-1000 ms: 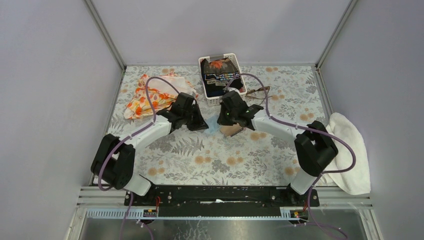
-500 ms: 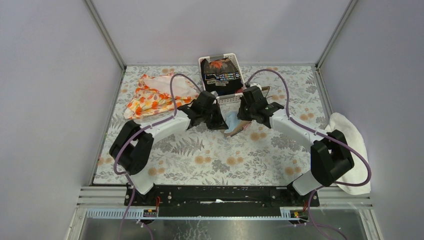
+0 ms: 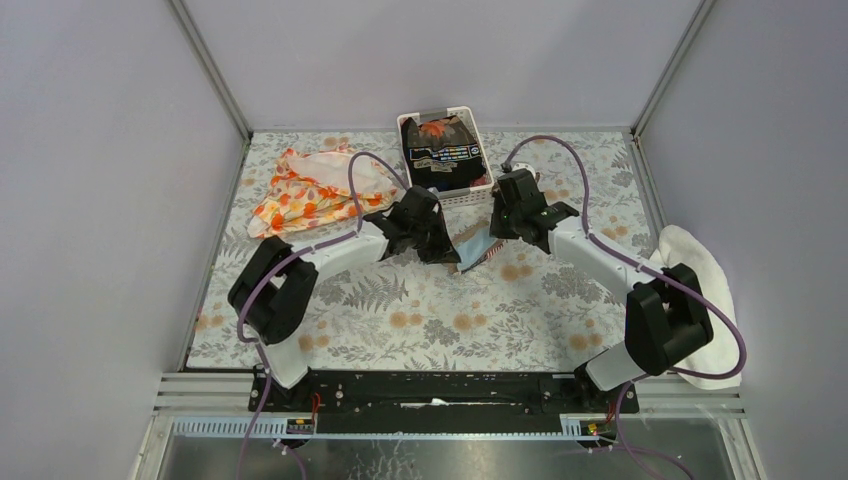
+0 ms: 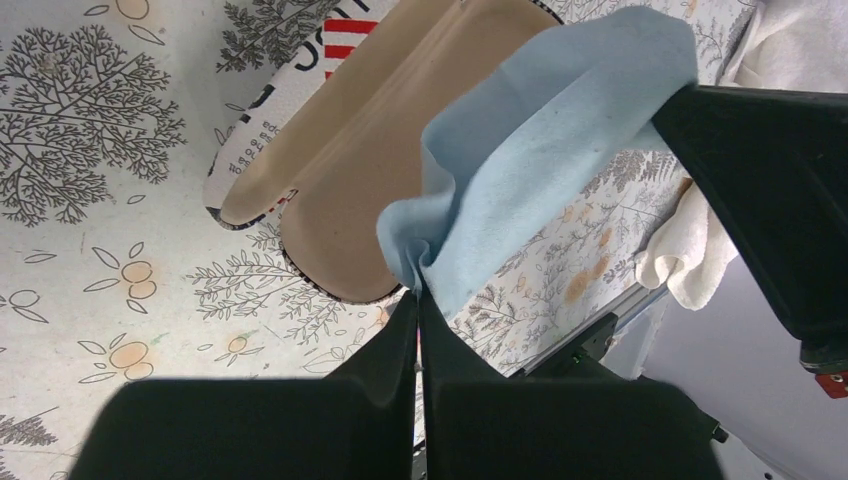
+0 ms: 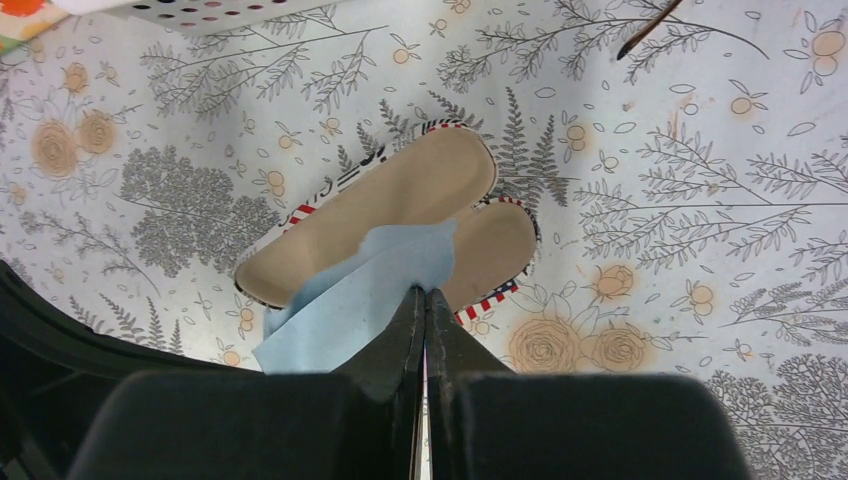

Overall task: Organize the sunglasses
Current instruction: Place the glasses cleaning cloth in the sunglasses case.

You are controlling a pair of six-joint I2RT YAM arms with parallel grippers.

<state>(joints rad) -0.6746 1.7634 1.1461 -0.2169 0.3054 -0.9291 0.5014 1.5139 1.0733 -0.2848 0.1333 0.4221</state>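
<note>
The sunglasses [image 5: 652,22] are hard for us to find. Only a thin brown sliver, probably one temple arm, shows on the table well ahead of our right claw [image 5: 425,292] and off to its right. From above, that wrist hides the rest.

Our right claw is closed on one edge of the light blue cloth [image 5: 350,300]. Our left claw [image 4: 418,300] is closed on the opposite corner, so the cloth hangs slack between the two, lifted off the table. Directly under both claws lies the glasses case [image 5: 400,200]. It is open, with its tan lining up and its printed, red-striped outside against the flowered table cover [image 3: 400,320]. The white basket [image 3: 465,197] stands just beyond the claws.

We judge the task to be somewhere between early and halfway. The case is open and the cloth is in hand. The sunglasses are not yet in the case, the cloth is not put away, and the case is not shut, so all of that seems left to do.
</note>
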